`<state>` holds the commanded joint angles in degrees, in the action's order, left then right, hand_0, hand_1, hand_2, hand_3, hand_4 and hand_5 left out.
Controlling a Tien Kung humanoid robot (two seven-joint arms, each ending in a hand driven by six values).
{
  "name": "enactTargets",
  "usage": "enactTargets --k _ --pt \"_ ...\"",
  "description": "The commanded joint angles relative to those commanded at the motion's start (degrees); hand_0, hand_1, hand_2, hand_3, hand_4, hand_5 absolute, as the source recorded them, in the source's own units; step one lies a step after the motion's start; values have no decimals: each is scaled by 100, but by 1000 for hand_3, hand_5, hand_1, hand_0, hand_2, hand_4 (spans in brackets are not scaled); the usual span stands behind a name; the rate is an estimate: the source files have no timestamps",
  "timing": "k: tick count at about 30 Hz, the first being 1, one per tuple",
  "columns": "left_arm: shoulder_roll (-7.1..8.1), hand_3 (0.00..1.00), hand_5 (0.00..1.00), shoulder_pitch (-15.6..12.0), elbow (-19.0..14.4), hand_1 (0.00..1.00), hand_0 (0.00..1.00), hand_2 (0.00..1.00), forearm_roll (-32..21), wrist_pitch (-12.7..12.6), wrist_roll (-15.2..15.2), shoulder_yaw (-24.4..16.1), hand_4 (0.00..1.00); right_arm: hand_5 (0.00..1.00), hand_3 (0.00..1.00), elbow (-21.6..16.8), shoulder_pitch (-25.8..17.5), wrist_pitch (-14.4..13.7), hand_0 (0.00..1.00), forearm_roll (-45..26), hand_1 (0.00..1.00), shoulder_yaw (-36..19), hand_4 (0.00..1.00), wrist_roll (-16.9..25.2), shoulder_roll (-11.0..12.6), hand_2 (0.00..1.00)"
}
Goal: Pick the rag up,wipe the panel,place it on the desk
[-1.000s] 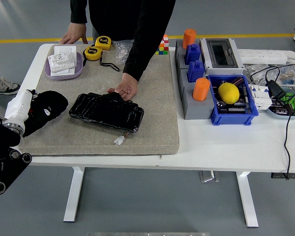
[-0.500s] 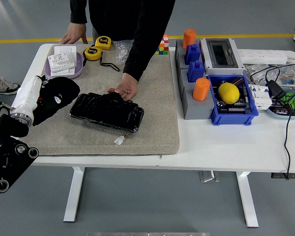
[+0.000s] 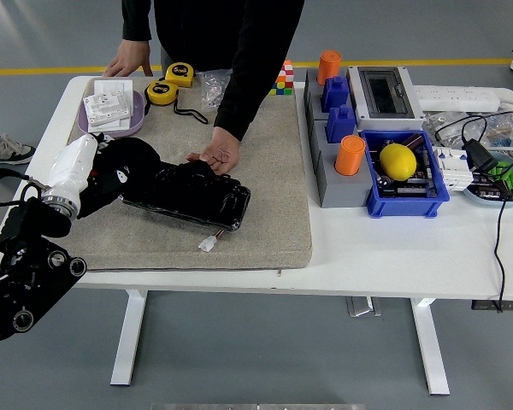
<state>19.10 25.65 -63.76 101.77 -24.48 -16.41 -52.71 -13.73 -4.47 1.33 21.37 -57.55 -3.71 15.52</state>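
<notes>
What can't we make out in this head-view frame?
- Left hand: finger pose can't be told behind the black rag it holds.
- Panel's left end: covered by that rag.
- Panel's far edge: partly under the person's hand.
- Right arm: outside the frame.
- Print on the white boxes in the purple tray: too small to read.

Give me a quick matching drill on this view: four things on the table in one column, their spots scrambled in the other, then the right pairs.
Things:
1. lemon
2. black panel
3. tape measures
4. purple tray

Places:
A. far left corner of the mat, holding white boxes
B. in the blue bin
C. middle of the mat, under a person's hand
D. far edge of the mat, beside the tray

Pairs: 1-B, 2-C, 3-D, 4-A
</notes>
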Motion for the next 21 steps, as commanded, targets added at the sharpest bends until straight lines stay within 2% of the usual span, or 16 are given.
enactTargets --k 8,21 --pt "-94 455 2 144 254 225 320 486 -67 -33 38 135 142 535 617 9 7 19 741 -23 696 15 998 3 2 703" --pt "-248 456 2 172 124 228 322 486 51 10 -30 392 147 534 617 15 18 24 741 -14 697 4 998 4 10 702"
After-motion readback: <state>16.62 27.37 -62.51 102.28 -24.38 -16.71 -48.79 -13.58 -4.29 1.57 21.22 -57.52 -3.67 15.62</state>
